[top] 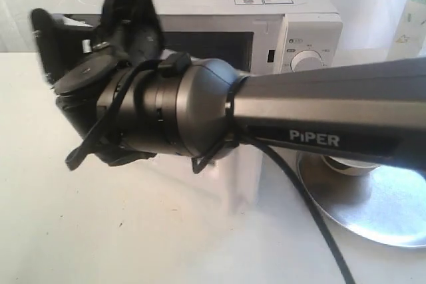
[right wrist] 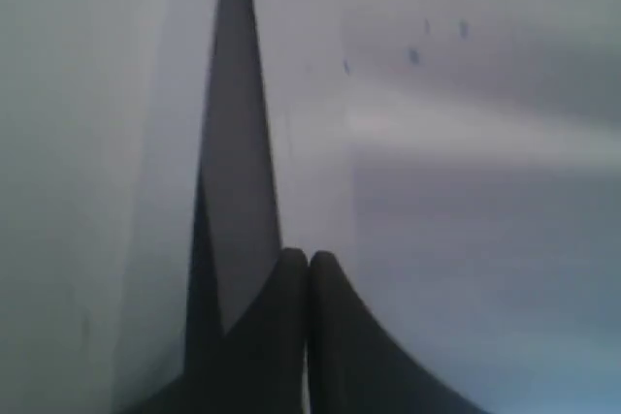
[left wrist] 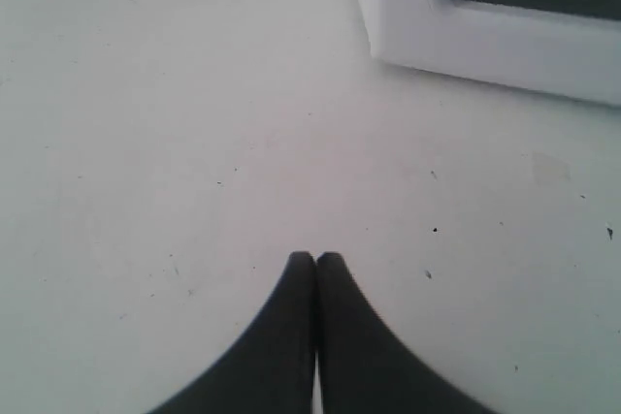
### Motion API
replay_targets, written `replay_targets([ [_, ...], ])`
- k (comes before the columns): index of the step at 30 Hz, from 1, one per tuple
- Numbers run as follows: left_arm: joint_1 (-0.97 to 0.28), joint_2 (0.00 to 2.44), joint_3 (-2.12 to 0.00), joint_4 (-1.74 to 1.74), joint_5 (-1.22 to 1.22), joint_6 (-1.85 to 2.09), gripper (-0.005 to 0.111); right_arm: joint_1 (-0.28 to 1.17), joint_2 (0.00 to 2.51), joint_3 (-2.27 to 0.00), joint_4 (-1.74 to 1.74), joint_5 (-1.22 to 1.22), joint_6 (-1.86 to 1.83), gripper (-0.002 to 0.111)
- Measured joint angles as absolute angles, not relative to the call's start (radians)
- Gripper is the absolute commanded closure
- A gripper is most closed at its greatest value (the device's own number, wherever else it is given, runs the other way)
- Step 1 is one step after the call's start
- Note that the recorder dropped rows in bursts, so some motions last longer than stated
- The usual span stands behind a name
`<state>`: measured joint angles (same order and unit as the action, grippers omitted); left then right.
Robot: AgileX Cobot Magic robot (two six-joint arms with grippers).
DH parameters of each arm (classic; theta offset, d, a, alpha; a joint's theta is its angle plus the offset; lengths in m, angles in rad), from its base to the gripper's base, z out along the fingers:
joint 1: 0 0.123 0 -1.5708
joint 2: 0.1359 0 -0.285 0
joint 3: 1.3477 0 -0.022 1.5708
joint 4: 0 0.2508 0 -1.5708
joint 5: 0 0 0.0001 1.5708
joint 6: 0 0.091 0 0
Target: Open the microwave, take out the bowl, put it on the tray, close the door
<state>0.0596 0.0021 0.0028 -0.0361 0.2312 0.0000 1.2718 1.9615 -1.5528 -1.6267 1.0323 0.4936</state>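
I am treating the door (left wrist: 485, 36) as the thing in hand. It is a white panel with a dark rectangular window (top: 208, 46) on the front of the microwave (top: 200, 1), which is standing at the back of the surface (left wrist: 146, 143). It is standing open, swung out from the microwave's front. The right wrist view is showing only a dark wedge between two pale faces.

I am expecting the door to be stiff, light on its hinge and smooth enough to slide under a fingertip. So I am favouring a flat push on the white frame toward the knob (top: 306, 61) side, not on the window, and not a pinch.

The right end effector (right wrist: 309, 267) is holding its fingers pressed together with nothing between them, reaching across to the microwave's left side. The left end effector (left wrist: 315, 264) is likewise closed up and empty, hanging over bare surface just in front of the microwave.

The tray (top: 399, 224), shiny silver, is lying at the right. A pale rounded shape on it, mostly hidden under the arm (top: 333, 111), is probably the bowl (top: 347, 167).
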Motion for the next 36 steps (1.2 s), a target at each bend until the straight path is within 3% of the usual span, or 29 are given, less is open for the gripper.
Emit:
replay_targets([
  [6, 0.06, 0.002, 0.003, -0.036, 0.231, 0.0, 0.107, 1.238, 1.961, -1.548, -1.615, 1.204, 0.423, 0.108],
  [24, 0.06, 0.002, 0.003, -0.036, 0.231, 0.0, 0.107, 1.238, 1.944, -1.548, -1.585, 1.21, 0.534, 0.108],
  [36, 0.06, 0.002, 0.003, -0.036, 0.231, 0.0, 0.107, 1.238, 1.731, -1.548, -1.412, 1.175, 0.577, 0.108],
])
